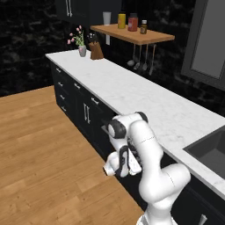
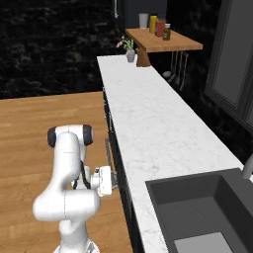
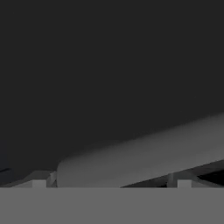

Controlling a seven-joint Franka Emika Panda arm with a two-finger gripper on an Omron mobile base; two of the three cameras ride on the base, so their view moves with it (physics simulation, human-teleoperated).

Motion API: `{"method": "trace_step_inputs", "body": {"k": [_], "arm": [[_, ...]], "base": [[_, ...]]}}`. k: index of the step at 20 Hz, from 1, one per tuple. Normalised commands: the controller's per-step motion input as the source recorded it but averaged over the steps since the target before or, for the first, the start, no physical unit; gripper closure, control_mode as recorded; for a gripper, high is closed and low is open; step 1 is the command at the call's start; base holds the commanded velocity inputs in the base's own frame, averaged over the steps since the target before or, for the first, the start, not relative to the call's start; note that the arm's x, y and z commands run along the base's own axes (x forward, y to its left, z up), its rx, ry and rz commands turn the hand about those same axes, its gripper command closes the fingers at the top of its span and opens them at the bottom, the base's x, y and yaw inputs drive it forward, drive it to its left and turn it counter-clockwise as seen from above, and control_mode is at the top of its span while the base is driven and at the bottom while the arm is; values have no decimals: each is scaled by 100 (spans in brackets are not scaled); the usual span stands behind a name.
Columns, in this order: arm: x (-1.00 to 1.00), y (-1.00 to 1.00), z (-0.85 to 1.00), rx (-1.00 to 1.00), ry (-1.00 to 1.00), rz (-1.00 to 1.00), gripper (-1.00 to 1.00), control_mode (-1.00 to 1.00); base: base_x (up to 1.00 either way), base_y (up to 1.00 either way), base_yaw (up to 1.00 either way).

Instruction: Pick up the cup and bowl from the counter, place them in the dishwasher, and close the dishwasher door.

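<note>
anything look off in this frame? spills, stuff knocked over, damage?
Nothing stands out. The counter shows no spill, and the flower vase and the shelf jars stand upright. The end effector is open, right up against the dishwasher door's grey bar handle.

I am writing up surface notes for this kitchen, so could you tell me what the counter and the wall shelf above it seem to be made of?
The counter looks like polished white marble or a marble-look stone: pale, with faint grey veining. The wall shelf looks like wood with a smooth matte finish: warm, even orange-brown. Since this is rendered, both are only appearances.
</note>
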Motion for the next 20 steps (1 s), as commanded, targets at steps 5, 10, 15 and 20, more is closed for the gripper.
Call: {"method": "trace_step_inputs", "body": {"k": [5, 10, 15, 20], "arm": [[100, -100, -39, 3, 26, 0, -100, -100], [100, -100, -84, 2, 31, 0, -100, -100], [100, -100, -98, 0, 28, 0, -100, -100], [90, -71, -74, 0, 23, 0, -100, -100]], "base": [[0, 0, 0], [0, 0, 0], [0, 0, 0], [0, 0, 0]]}}
